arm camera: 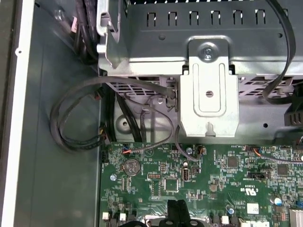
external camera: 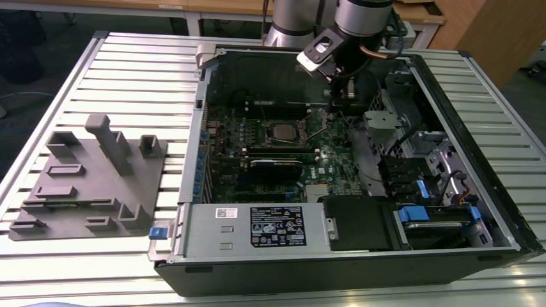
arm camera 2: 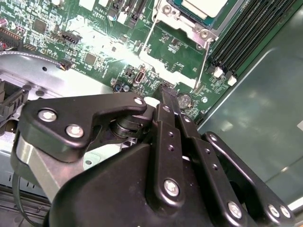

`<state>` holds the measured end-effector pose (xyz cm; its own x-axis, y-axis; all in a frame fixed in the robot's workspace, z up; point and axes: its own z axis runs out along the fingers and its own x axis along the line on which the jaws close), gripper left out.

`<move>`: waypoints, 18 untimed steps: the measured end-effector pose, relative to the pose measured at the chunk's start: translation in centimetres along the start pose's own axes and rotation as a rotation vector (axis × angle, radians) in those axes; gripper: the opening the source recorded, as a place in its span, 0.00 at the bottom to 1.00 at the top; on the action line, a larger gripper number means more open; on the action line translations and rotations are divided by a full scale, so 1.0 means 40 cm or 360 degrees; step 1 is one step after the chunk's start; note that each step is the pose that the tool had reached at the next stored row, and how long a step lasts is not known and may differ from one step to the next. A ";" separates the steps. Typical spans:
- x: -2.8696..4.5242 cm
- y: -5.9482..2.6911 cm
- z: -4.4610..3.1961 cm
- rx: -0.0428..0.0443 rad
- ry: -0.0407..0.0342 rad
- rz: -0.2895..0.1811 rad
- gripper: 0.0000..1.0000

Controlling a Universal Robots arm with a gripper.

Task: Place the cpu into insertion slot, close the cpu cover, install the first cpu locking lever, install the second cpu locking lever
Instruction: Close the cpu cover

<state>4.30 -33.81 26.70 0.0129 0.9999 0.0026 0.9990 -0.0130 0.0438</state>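
Gripper jaws pressed together and empty, over green motherboard, cpu framed by cpu cover, wire locking lever near the fingertips.

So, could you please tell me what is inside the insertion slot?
The cpu lies in the insertion slot, its pale metal top showing. Whatever is beneath the chip is covered by it.

One cpu, apparently two locking levers, one computer case, one grey fixture.
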 end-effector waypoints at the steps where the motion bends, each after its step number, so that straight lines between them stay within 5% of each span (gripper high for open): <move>1: 0.000 0.001 0.000 0.0000 0.0000 0.0000 0.11; 18: 0.000 0.014 0.042 0.0000 0.0000 0.0000 0.11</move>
<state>4.94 -33.81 25.03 0.0129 0.9999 0.0026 0.9990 -0.0130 0.0438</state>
